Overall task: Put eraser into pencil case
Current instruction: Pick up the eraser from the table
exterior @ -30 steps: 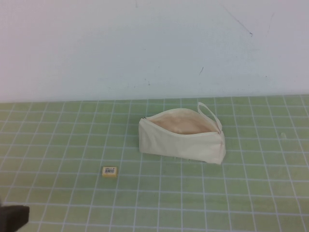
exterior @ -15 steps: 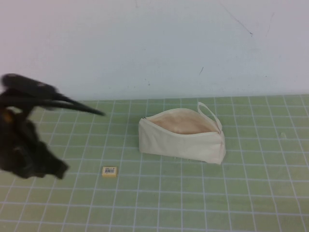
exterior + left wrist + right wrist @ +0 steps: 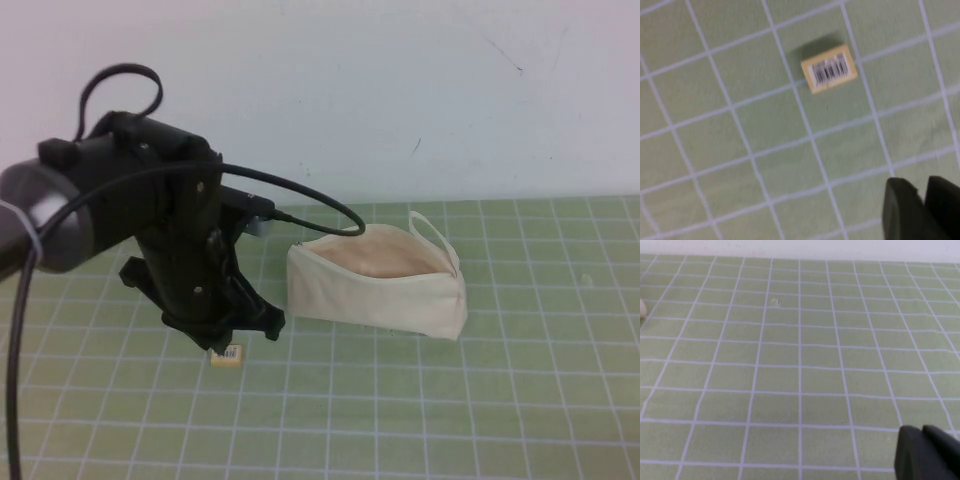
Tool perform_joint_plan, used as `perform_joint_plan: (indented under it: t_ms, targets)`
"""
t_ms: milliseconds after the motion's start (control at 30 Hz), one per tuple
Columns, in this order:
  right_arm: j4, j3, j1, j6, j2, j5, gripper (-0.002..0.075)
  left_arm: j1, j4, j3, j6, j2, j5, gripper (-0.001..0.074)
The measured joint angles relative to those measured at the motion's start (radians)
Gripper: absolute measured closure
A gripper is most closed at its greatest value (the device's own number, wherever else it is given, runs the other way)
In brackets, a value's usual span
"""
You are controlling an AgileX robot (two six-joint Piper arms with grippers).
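The eraser, a tiny yellow block with a barcode label, lies flat on the green grid mat, left of and nearer than the pencil case. The left arm's black head hangs over it and hides its far edge. In the left wrist view the eraser lies bare, apart from my left gripper, whose fingers are slightly apart and empty. The cream pencil case stands unzipped with its tan lining and loop strap showing. My right gripper is shut, empty, over bare mat, and is out of the high view.
A green mat with white grid lines covers the table up to a white wall. A black cable arcs from the left arm toward the pencil case's near end.
The left arm has swung in from the left edge and now hangs over the eraser. The eraser and pencil case have not moved.
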Motion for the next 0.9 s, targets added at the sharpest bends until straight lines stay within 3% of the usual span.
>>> perform_joint_plan:
  t_ms: [233,300,900]
  targets:
    - [0.0,0.0,0.0,0.0,0.0,0.0,0.0727,0.029,-0.035,-0.002,-0.05,0.07,-0.092,0.0386]
    - [0.0,0.0,0.0,0.0,0.0,0.0,0.0727,0.044,-0.045,-0.002,-0.054,0.097,-0.11,0.0346]
    - [-0.002,0.0,0.0,0.0,0.0,0.0,0.0727,0.08,-0.034,-0.009,-0.117,0.282,-0.302,0.0317]
